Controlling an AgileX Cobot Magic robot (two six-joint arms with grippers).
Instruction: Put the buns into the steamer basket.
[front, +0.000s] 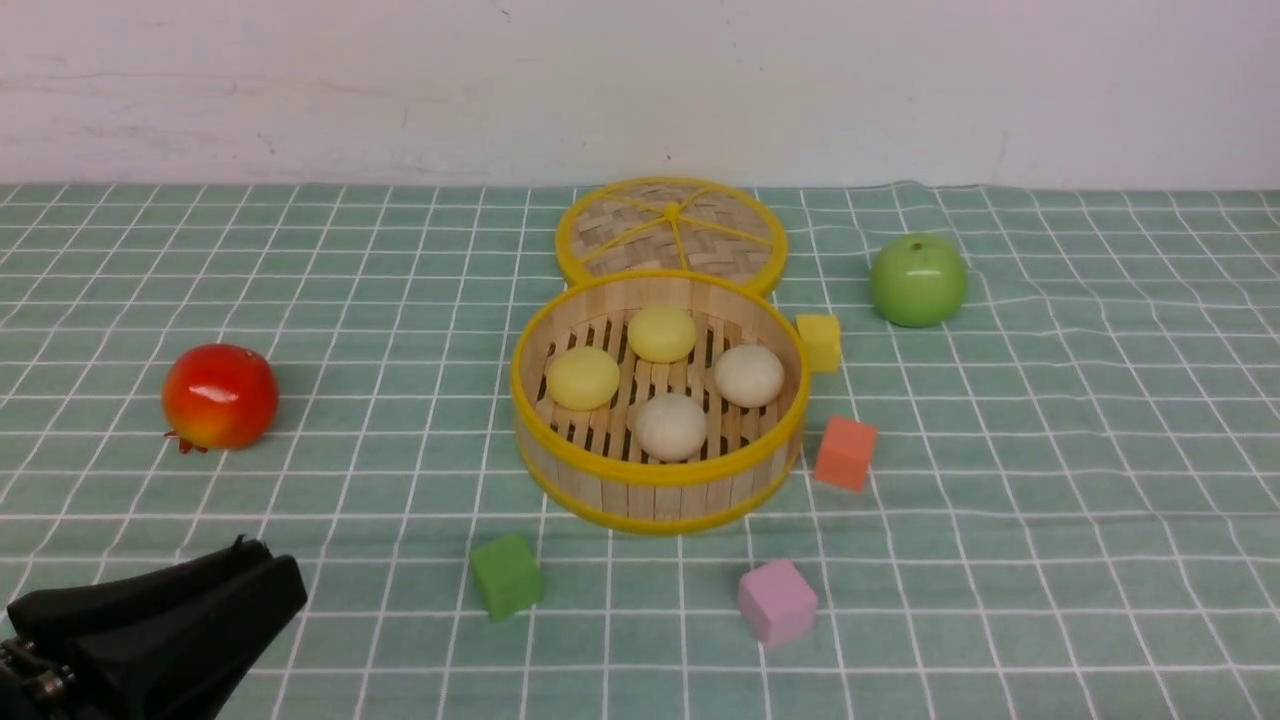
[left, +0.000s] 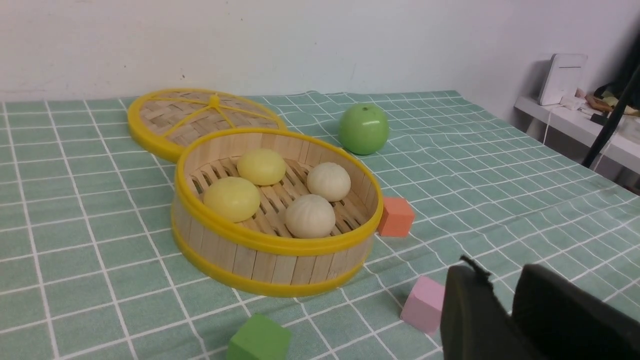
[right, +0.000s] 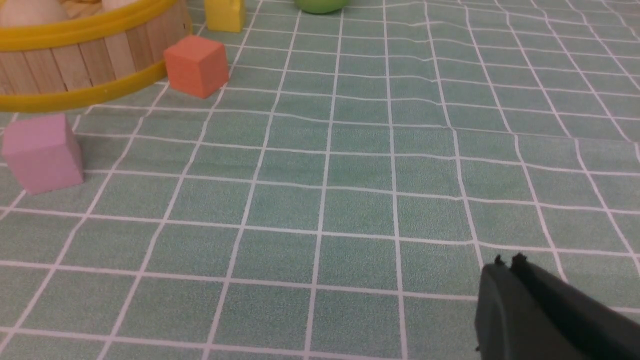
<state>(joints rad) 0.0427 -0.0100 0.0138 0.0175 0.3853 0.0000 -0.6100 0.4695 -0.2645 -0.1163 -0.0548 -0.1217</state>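
Since all four buns (front: 660, 383) sit inside steamer basket (front: 655, 490), keep both arms clear (task looks done): left gripper (front: 265, 580) part open, right gripper (right: 507, 264) closed, both empty.

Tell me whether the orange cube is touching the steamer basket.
Apart. In the front view, a strip of green cloth shows between the orange cube and the steamer basket.

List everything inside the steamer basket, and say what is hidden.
Inside the steamer basket lie four buns on the slatted floor: two pale yellow on the robot's left and far side, two off-white on the right and near side. The floor under each bun is covered; nothing else shows inside.
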